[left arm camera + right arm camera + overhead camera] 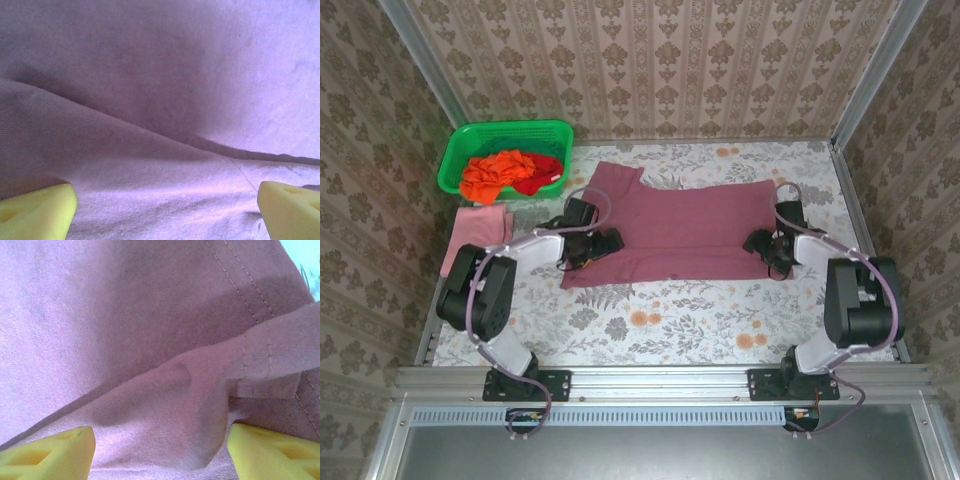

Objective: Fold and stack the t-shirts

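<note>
The maroon shirt [680, 225] lies flat at the centre of the table [650, 330]. Its near strip seems to be folded over once, so I judge folding begun but not finished. A pink shirt [475, 232] sits folded at 9 o'clock. An orange shirt [495, 172] and a red shirt [542, 178] lie crumpled in the basket [510, 130] at 10 o'clock. Nothing is stacked yet.

The left gripper [605, 243] is at the maroon shirt's 9 o'clock edge and the right gripper [757, 243] at its 3 o'clock edge, both spread wide and gripping nothing. The right wrist view shows a stitched hem [255, 295] and a raised fold between the pads [50, 450], too small to read from above.
</note>
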{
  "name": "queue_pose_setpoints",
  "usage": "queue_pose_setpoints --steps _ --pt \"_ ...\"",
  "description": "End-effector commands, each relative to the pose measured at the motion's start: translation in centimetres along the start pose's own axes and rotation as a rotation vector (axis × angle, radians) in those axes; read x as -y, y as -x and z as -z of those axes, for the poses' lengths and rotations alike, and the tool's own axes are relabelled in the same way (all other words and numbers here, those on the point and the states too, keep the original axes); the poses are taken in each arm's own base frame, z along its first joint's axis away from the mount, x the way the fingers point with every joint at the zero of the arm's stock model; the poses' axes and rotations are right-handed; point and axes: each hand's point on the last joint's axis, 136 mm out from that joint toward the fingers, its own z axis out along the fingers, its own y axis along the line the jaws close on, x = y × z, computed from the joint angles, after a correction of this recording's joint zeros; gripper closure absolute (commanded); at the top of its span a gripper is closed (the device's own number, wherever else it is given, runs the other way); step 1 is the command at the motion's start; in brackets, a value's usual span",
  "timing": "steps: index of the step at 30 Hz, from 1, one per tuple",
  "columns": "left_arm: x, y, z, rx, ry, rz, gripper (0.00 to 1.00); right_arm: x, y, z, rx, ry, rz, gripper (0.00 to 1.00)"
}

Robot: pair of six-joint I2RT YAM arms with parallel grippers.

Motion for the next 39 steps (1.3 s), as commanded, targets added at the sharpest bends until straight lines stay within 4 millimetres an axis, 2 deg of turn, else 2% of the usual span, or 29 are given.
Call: queue_pose_setpoints --steps 1,3,5,7,9,11,15,17,19,23,26,30,32,39 --pt "-3.4 -4.8 0.3 -0.102 0.111 0.067 0.04 3.9 -6.2 0.2 -0.160 -0.086 -0.096 0.26" --pt "-3.8 -6.1 1.2 -0.104 0.124 0.074 0.04 5.2 -7.4 0.9 -0.155 -0.115 -0.111 0.27" --pt "-4.1 -6.9 2.0 -0.099 0.128 0.080 0.04 5.5 -8.0 2.0 -0.129 -0.102 -0.115 0.27" --pt "-4.2 -7.1 2.6 -0.095 0.133 0.080 0.04 5.3 -7.9 2.8 -0.107 -0.081 -0.107 0.27" --pt "-3.7 -6.4 3.5 -0.072 0.125 0.051 0.03 4.2 -6.8 3.9 -0.058 -0.031 -0.072 0.25" --pt "-2.3 -4.7 4.6 -0.028 0.108 0.002 0.01 2.8 -5.0 5.2 0.016 0.017 -0.027 0.24" --pt "0.4 0.4 6.4 0.080 0.078 -0.104 0.00 -1.0 -1.1 7.6 0.143 0.128 0.057 0.23" --pt "1.4 3.2 6.7 0.126 0.057 -0.141 0.00 -2.9 0.4 7.9 0.169 0.158 0.103 0.22" --pt "1.2 6.4 6.8 0.170 0.069 -0.168 0.00 -4.4 1.4 7.7 0.167 0.162 0.141 0.21" --pt "2.2 10.5 6.5 0.210 -0.029 -0.304 0.00 -6.9 3.6 7.5 0.197 0.189 0.177 0.21" --pt "2.7 12.7 6.1 0.212 -0.019 -0.455 0.00 -8.2 4.3 7.4 0.204 0.223 0.183 0.21" --pt "3.6 14.2 4.5 0.152 -0.013 -0.646 0.06 -9.1 4.1 7.0 0.198 0.236 0.203 0.21" --pt "4.1 14.4 3.0 0.109 -0.039 -0.754 0.11 -8.7 3.5 5.8 0.166 0.216 0.205 0.21" --pt "3.3 15.8 -1.4 -0.062 -0.019 -0.826 0.23 -7.6 2.6 5.4 0.145 0.184 0.215 0.21"
